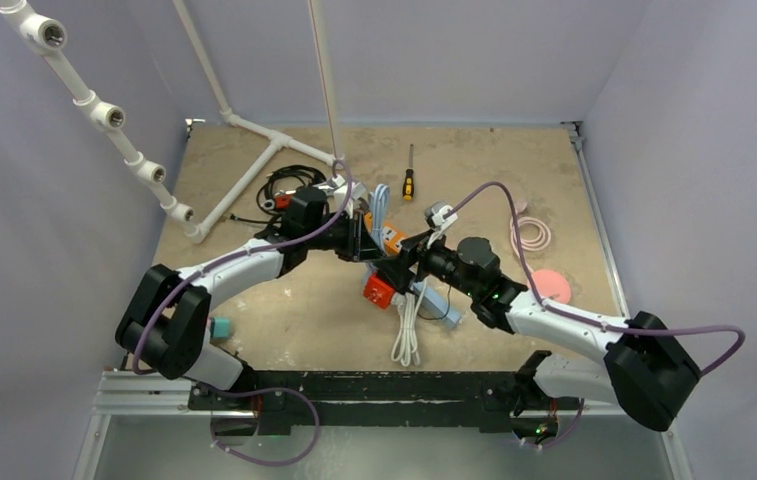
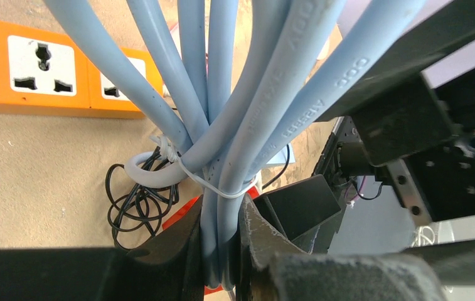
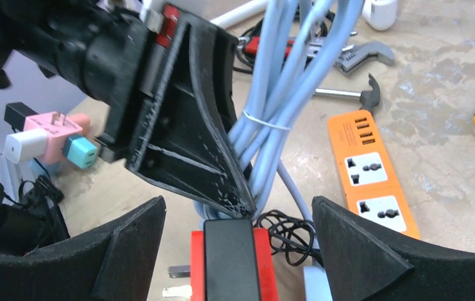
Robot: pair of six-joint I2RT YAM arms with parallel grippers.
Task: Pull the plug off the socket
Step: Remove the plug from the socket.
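Note:
A black plug (image 3: 231, 257) sits in a red socket block (image 3: 263, 263), which shows in the top view (image 1: 378, 291) at mid-table. My right gripper (image 3: 238, 213) is open, with a finger on each side of the plug and not touching it; it also shows in the top view (image 1: 401, 270). My left gripper (image 2: 221, 244) is shut on a tied bundle of light-blue cable (image 2: 222, 125), just above the red block. It shows in the top view (image 1: 364, 240) and its finger (image 3: 184, 125) hangs right over the plug in the right wrist view.
An orange power strip (image 3: 373, 175) lies right of the red block, with a black wire coil (image 3: 288, 235) between them. A wrench (image 3: 354, 56), hammer (image 3: 360, 94), screwdriver (image 1: 408, 183), pink adapter (image 3: 53, 125), white cable (image 1: 406, 330), pink disc (image 1: 552, 285) and PVC pipes (image 1: 254, 170) lie around.

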